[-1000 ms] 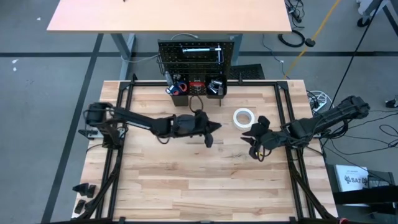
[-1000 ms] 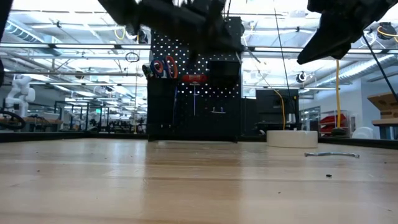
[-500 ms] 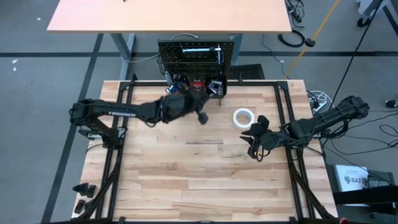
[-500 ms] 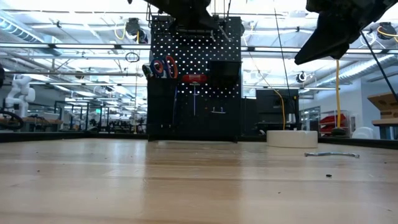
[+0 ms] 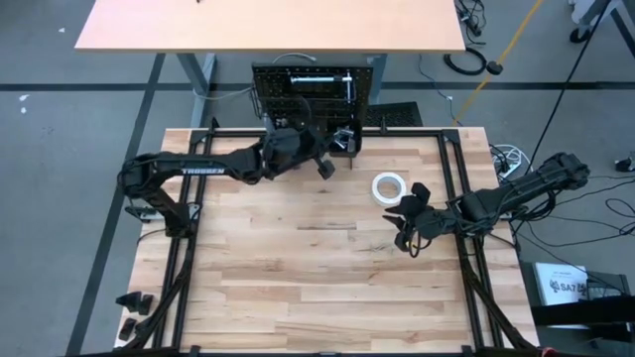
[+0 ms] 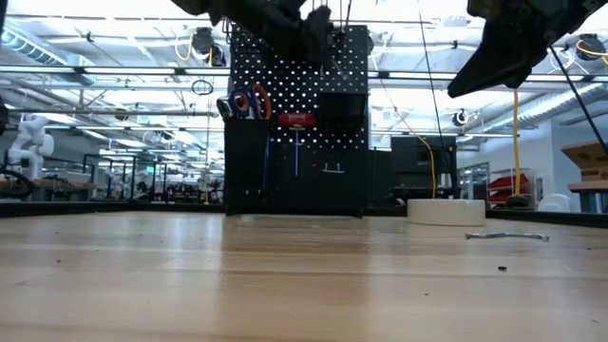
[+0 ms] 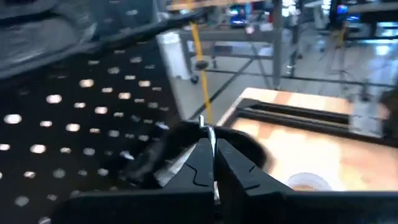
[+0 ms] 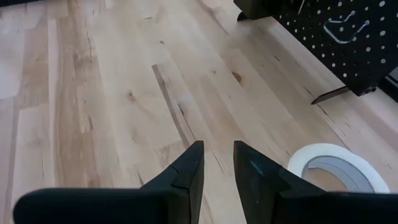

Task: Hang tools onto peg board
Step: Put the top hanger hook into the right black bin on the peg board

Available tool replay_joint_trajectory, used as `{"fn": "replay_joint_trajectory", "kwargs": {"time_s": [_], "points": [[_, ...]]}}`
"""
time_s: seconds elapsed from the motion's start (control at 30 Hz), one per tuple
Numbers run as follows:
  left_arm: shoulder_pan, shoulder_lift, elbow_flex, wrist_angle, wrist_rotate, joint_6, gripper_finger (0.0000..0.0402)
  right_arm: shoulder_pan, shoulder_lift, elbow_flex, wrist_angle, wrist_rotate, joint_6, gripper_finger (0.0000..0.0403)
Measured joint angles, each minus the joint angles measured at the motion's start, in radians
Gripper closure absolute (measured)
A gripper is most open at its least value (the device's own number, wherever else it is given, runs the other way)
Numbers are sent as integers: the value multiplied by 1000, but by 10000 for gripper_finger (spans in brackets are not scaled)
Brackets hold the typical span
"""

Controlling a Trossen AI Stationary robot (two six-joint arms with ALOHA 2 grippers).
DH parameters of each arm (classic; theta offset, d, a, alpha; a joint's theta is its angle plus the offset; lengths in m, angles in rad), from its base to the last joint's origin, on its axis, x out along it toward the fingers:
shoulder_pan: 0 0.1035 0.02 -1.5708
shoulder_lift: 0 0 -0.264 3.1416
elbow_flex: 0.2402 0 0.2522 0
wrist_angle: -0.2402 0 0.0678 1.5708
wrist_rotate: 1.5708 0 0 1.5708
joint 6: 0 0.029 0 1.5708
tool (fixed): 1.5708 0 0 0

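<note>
Peg board (image 5: 316, 91): rigid upright panel at the table's twelve o'clock edge, left gripper (image 5: 324, 167) pressed together just before it. White tape roll (image 5: 389, 186): light, stiff ring lying flat toward two o'clock, probably best pinched across its wall. Right gripper (image 5: 405, 230), fingers slightly apart and empty, hovers near it.

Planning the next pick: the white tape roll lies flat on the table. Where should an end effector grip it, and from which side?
Come straight down on the tape roll: it lies flat, hole upward. Put one finger in the hole, one outside, pinching the ring wall. The right end effector is nearest.
</note>
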Motion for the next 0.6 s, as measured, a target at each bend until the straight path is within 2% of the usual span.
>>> {"fn": "replay_joint_trajectory", "kwargs": {"time_s": [0.2,0.43,0.6], "points": [[-1,70,0,58,-12,77,402,0,0,0,5,12,0,325],[-40,157,0,211,-138,239,402,0,0,0,7,15,-8,325],[-45,182,0,228,-166,283,402,0,0,0,6,15,-8,325]]}}
